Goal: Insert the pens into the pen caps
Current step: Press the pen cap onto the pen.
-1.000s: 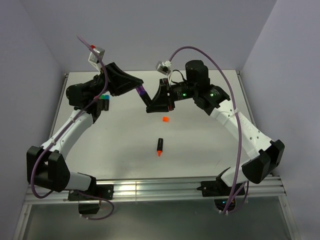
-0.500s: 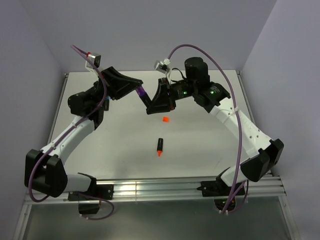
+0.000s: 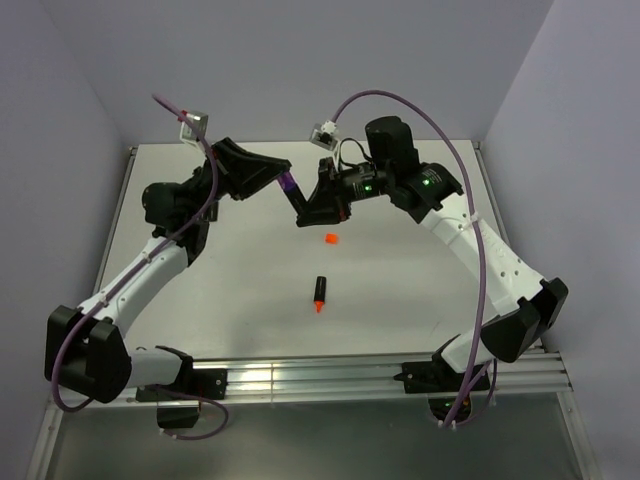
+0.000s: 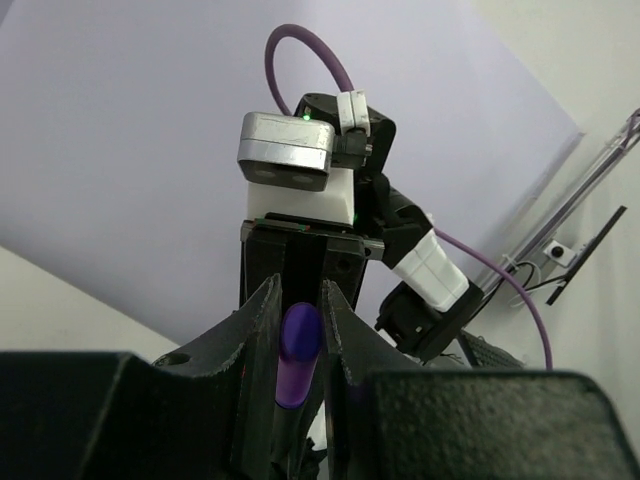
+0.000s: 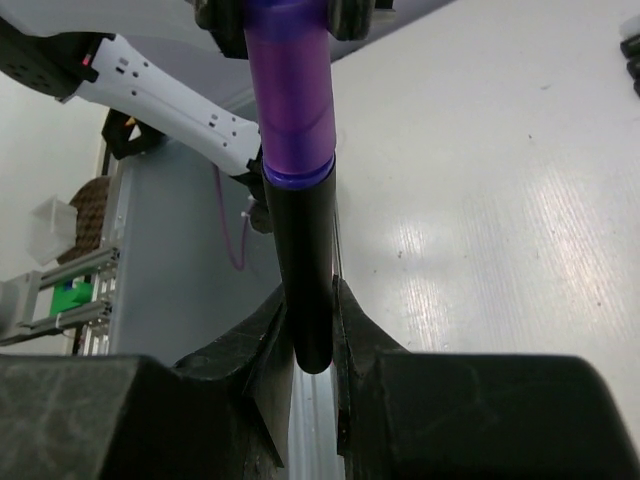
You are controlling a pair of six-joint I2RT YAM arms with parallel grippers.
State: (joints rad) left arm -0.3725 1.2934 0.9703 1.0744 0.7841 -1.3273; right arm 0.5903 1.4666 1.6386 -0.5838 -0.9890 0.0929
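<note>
Currently in hand: capping the purple pair, held in the air between the two arms above the far part of the counter (image 3: 400, 300), with pen and cap end to end on one line.
Left claw (image 4: 299, 300): pinching the purple cap (image 4: 297, 345), its fingers parted only as far as the cap's width.
Right claw (image 5: 312, 335): pressed together on the black barrel of the purple pen (image 5: 305, 280), gripping it near the tail end.
Joint: in the right wrist view the cap's rim meets the barrel with no gap showing, so the tip looks to be inside the cap. Whether it is pushed fully home cannot be told.
Orange pen (image 3: 319, 294): lying loose and uncapped near the middle of the counter, tip toward the arm bases.
Orange cap (image 3: 331, 238): on the counter between that pen and the raised claws, apart from both.
Other pens and caps: a few dark ends show at the right edge of the right wrist view, and one partly behind the left arm in the top view.
Progress: judged partway, since the orange pair at least is not yet joined.
Next move calls for: a short firm push along the shared axis if the cap is not seated. After that only one claw should let go, so the other can lay the capped pen down.
Risk: a skewed push could twist the barrel in the grip.
</note>
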